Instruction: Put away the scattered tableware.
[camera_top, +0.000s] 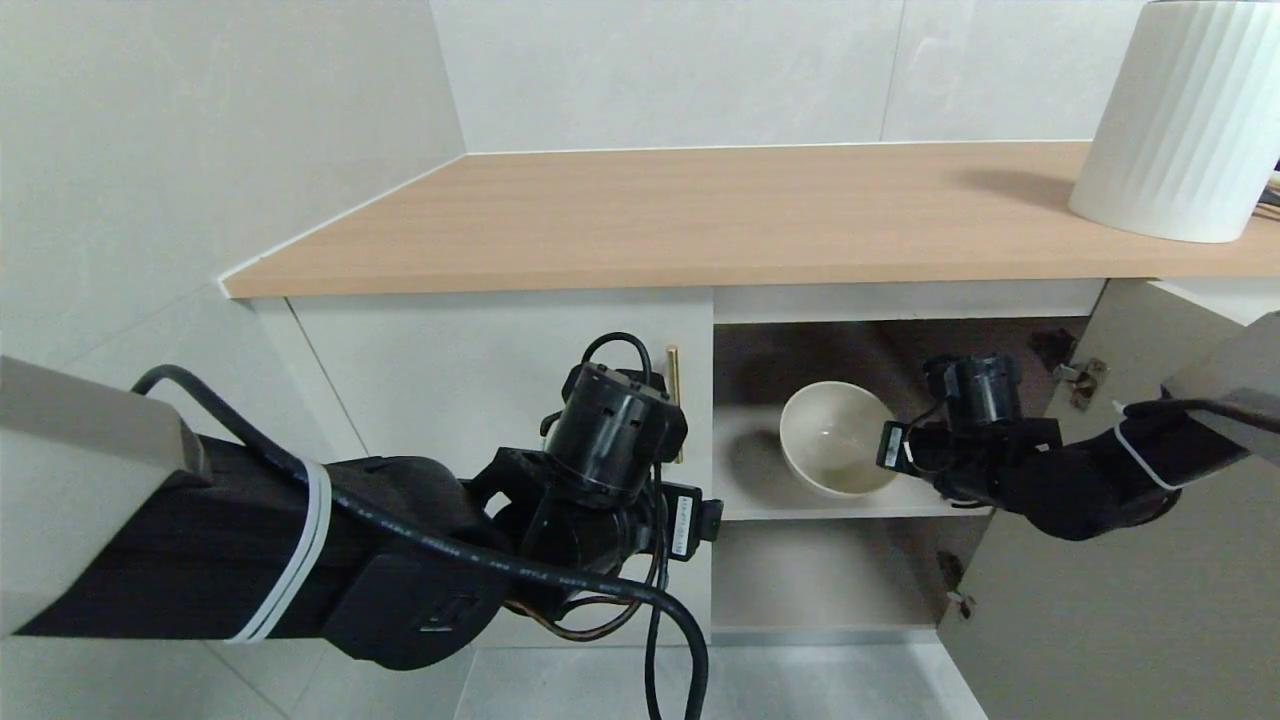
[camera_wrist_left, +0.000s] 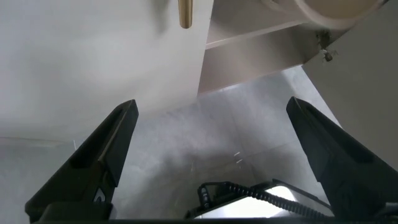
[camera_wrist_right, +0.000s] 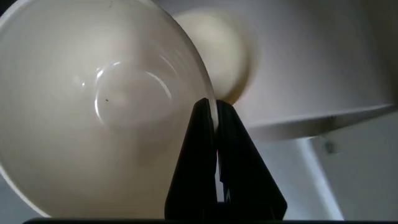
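A cream bowl sits tilted inside the open cabinet, just above the middle shelf; whether it touches the shelf I cannot tell. My right gripper reaches in from the right and is shut on the bowl's rim. The right wrist view shows the bowl close up, its rim pinched in the right gripper. My left gripper hangs open and empty in front of the closed left door, pointing at the floor. An edge of the bowl shows in the left wrist view.
The cabinet's right door stands open beside my right arm. The closed left door has a gold handle. A white ribbed container stands on the wooden countertop. A lower compartment lies beneath the shelf.
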